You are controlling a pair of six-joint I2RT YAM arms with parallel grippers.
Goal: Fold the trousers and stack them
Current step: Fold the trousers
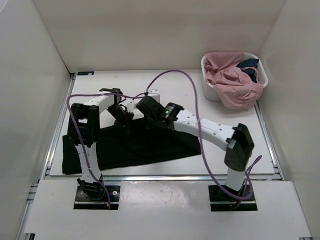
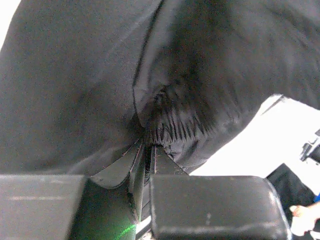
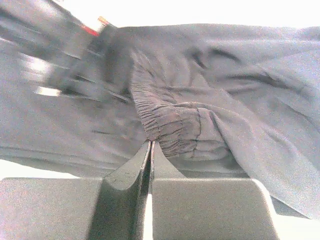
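The trousers (image 1: pixel 135 147) lie in a black sprawl across the left and middle of the table (image 1: pixel 190 85), one end hanging towards the near-left edge, and both arms are in on them at the far edge of the cloth. The left gripper (image 2: pixel 148 145) is clamped tight on a pleated bunch of black fabric. The right gripper (image 3: pixel 150 142) is pinched closed just beside it on the gathered, elasticated waistband (image 3: pixel 170 125). From overhead the two grips sit close together.

This is soft, limp, matte stuff. It is light, and it will drape and sag with no stiffness to help, so the cloth trailing below a lift will drag and crease. The ruched elastic is the place to hold, thicker and less likely to slip out than a single layer. The blurred shape at upper left in the right wrist view is probably the other arm, though that is hard to confirm.

The basket (image 1: pixel 260 75) with the pink garment (image 1: pixel 232 82) stands well apart at far right.
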